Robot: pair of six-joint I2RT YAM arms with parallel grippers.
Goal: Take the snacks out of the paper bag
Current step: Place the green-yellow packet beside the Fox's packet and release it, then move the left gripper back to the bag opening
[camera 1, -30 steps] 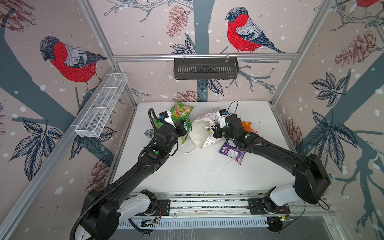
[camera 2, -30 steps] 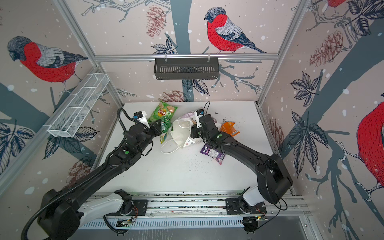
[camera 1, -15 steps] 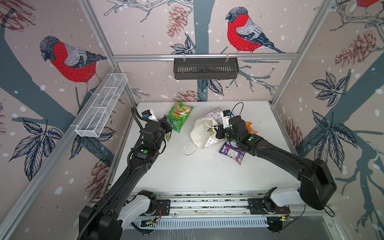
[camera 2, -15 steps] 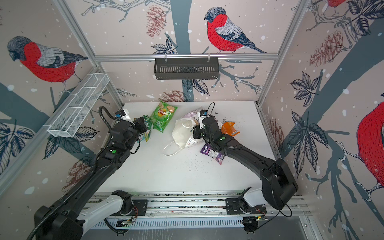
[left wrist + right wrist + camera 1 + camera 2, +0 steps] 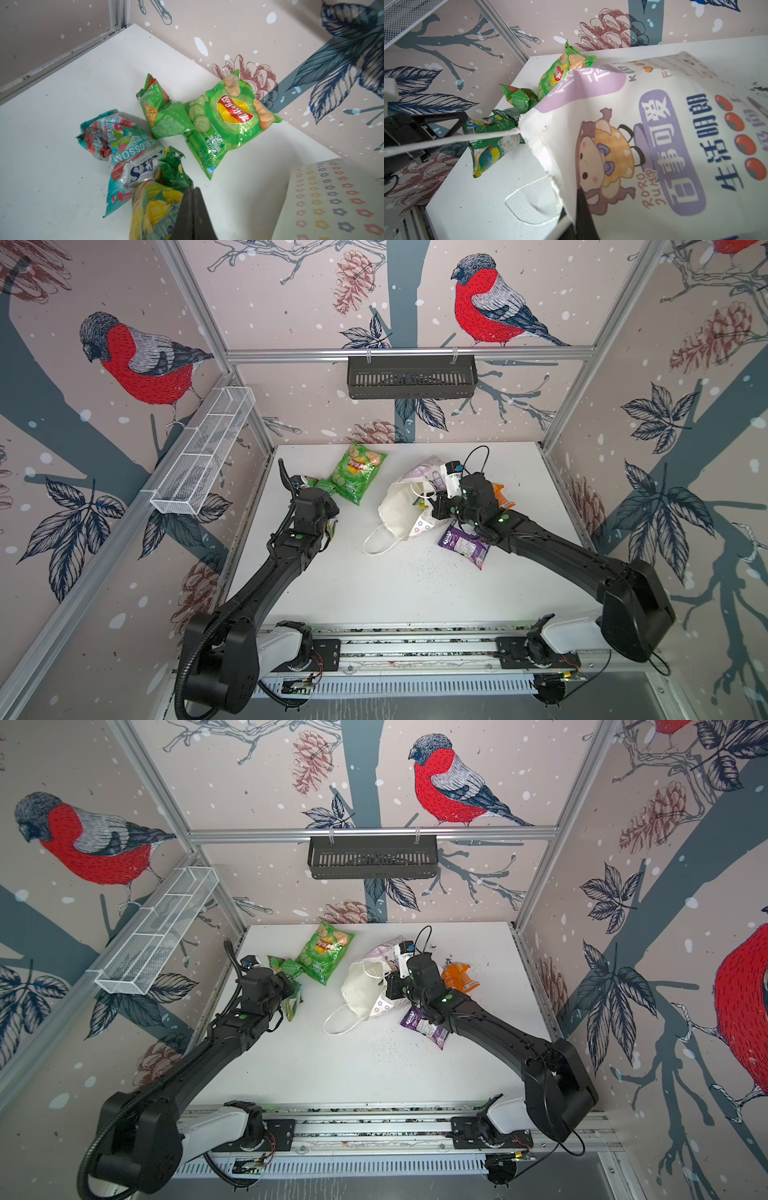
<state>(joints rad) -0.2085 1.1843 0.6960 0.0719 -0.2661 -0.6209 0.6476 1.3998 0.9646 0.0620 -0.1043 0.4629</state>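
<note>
The white paper bag (image 5: 405, 506) (image 5: 361, 990) (image 5: 654, 145) lies on its side, mouth toward the left. My right gripper (image 5: 434, 506) (image 5: 577, 193) is shut on its rim. Left of the bag, my left gripper (image 5: 330, 518) (image 5: 193, 191) is shut on a green-yellow snack packet (image 5: 153, 207) (image 5: 488, 149) that hangs just above the table. Near it lie a large green chip bag (image 5: 355, 475) (image 5: 228, 124), a small green packet (image 5: 164, 112) and a teal-white packet (image 5: 116, 145). Right of the bag lie an orange packet (image 5: 500, 497) and a purple packet (image 5: 463, 545).
A white wire basket (image 5: 203, 456) hangs on the left wall and a black basket (image 5: 411, 377) on the back wall. Dark crumbs (image 5: 419, 568) dot the table in front of the bag. One cord handle (image 5: 376, 545) trails on the table.
My left gripper has pulled left, away from the bag's mouth, carrying the green-yellow packet. My right gripper has stayed shut on the bag's rim, barely moving.
</note>
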